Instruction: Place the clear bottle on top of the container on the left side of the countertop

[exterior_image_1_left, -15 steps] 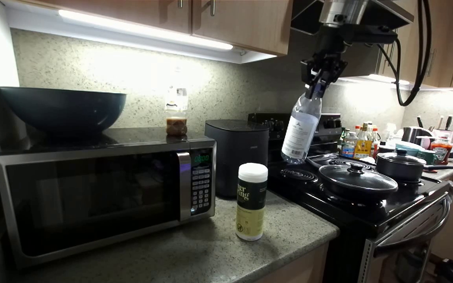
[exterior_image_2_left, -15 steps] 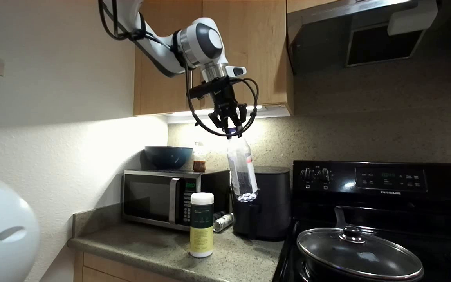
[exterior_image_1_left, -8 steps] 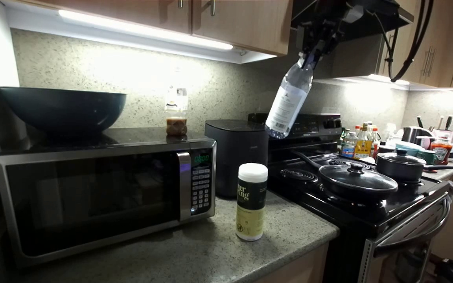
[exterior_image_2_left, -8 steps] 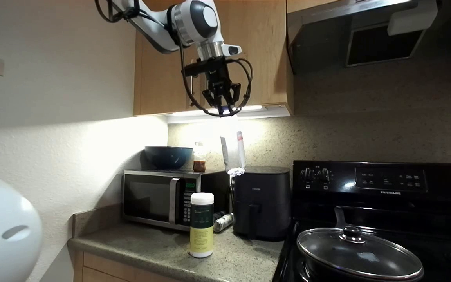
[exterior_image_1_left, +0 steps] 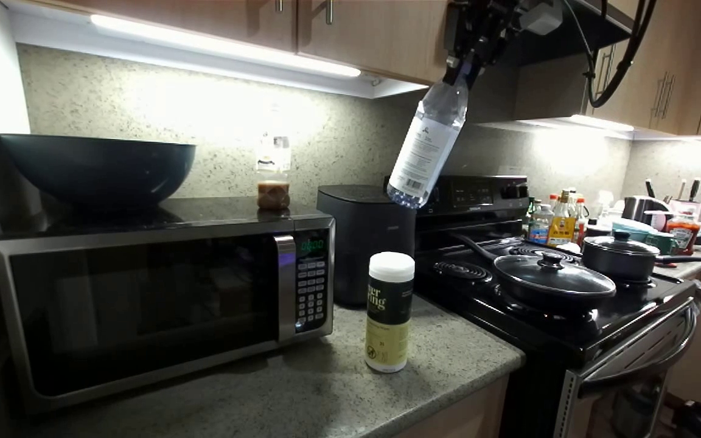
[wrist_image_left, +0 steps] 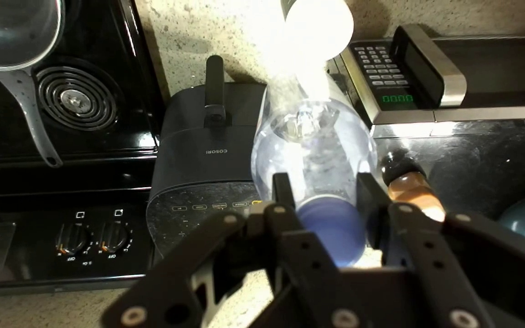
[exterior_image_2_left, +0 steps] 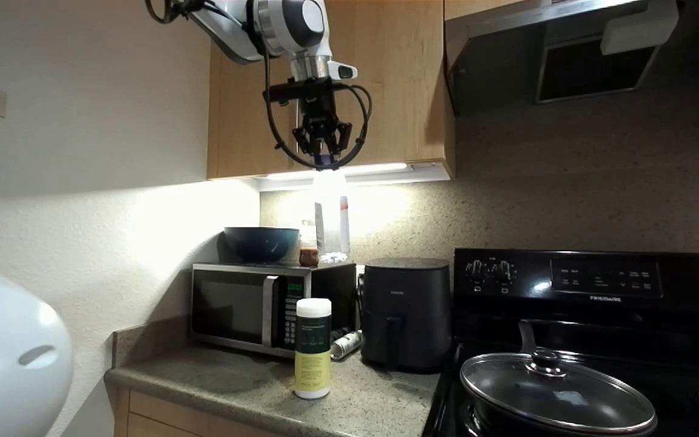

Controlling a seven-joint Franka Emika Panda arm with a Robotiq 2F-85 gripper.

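At centre-left in an exterior view, a brown-filled bottle (exterior_image_1_left: 273,196) stands on the microwave (exterior_image_1_left: 162,310); a wide leftward swing might knock it over. At lower centre the container (exterior_image_1_left: 390,313) stands upright; its white lid (exterior_image_1_left: 392,266) looks narrow, so a bottle lowered off-centre would probably tip or push it over. Above and right of that, the clear bottle (exterior_image_1_left: 428,143) hangs tilted, base toward lower left, well apart from the lid; set down at this slant, it would land on one edge of its base. The tool (wrist_image_left: 325,196) is clamped around its top end, at blue cap (wrist_image_left: 331,230) and neck, and so high a hold could let it pivot on contact.

A dark bowl (exterior_image_1_left: 98,170) sits atop the microwave at upper left. An under-cabinet light (exterior_image_1_left: 223,45) glares on the wall (exterior_image_1_left: 229,146) behind. The bench (exterior_image_1_left: 302,389), speckled grey-green, fills lower centre, with a dark air fryer (exterior_image_1_left: 362,246) standing at its back. To the right, a black stove (exterior_image_1_left: 484,301) carries a lidded pan (exterior_image_1_left: 554,286) and a pot (exterior_image_1_left: 621,258).
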